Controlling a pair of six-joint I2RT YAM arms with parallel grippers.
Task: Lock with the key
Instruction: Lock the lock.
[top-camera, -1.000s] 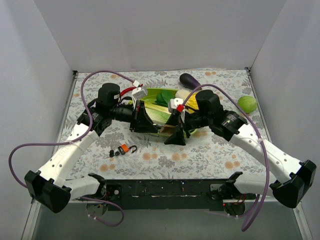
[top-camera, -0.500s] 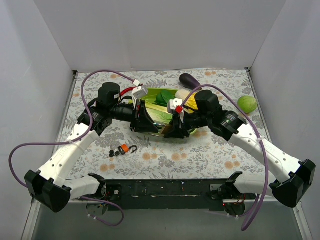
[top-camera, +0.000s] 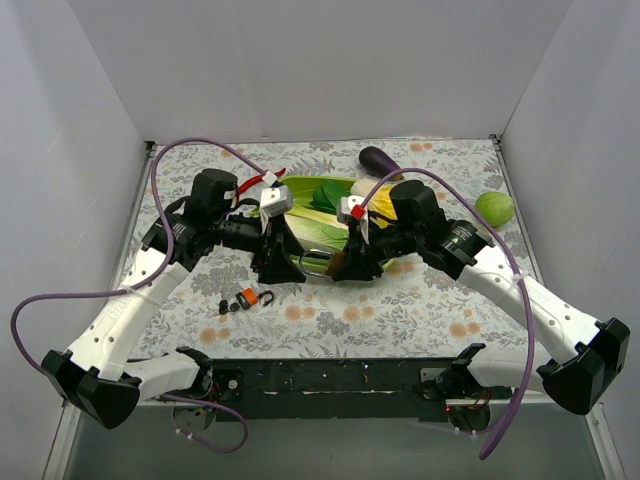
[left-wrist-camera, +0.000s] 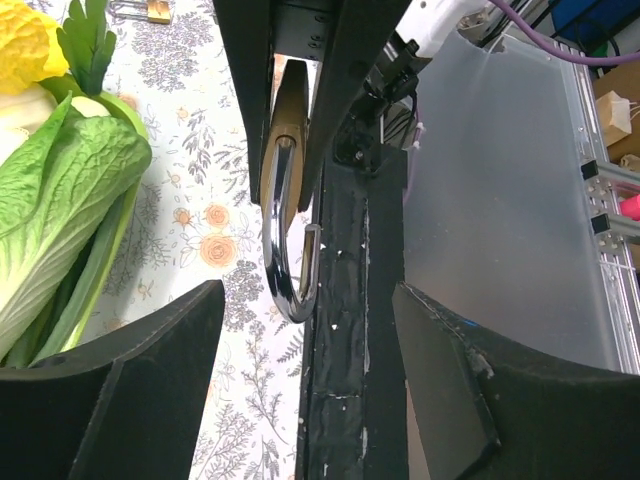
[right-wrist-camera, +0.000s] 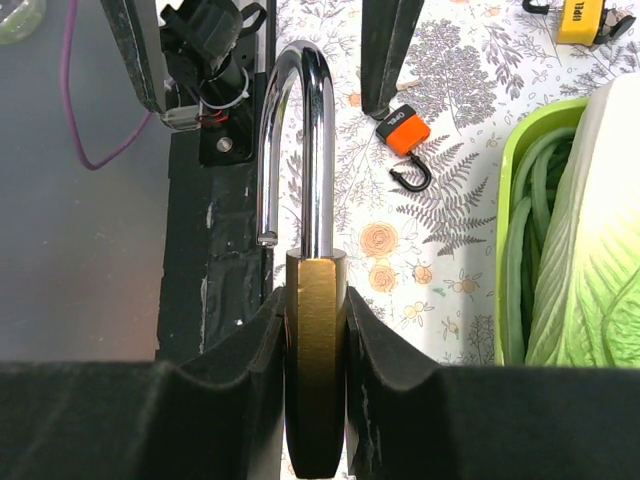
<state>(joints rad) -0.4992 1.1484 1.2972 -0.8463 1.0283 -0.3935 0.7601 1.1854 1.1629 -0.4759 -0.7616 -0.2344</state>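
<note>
In the left half of the top view the left hand (top-camera: 283, 268) is seen with its fingers spread wide and nothing between them. A second ago it was shut, close against the right hand, and it has now been drawn back a little to the left. Below it, on the tabletop (top-camera: 400, 310), a small orange padlock (top-camera: 249, 296) is lying. The small dark pieces (top-camera: 225, 306) just beside it are perhaps keys, but this cannot be told. In the middle of the frame the brass padlock (right-wrist-camera: 315, 350) is held above the tabletop, near the green tray (right-wrist-camera: 508, 200). Its body is clamped by the right hand (top-camera: 342, 266), which was wide a second ago. The shackle (right-wrist-camera: 318, 150) is open, with one end free. The padlock seems to have been passed from left to right. The left hand is judged free now to fetch the key; the locking is not yet done.
</note>
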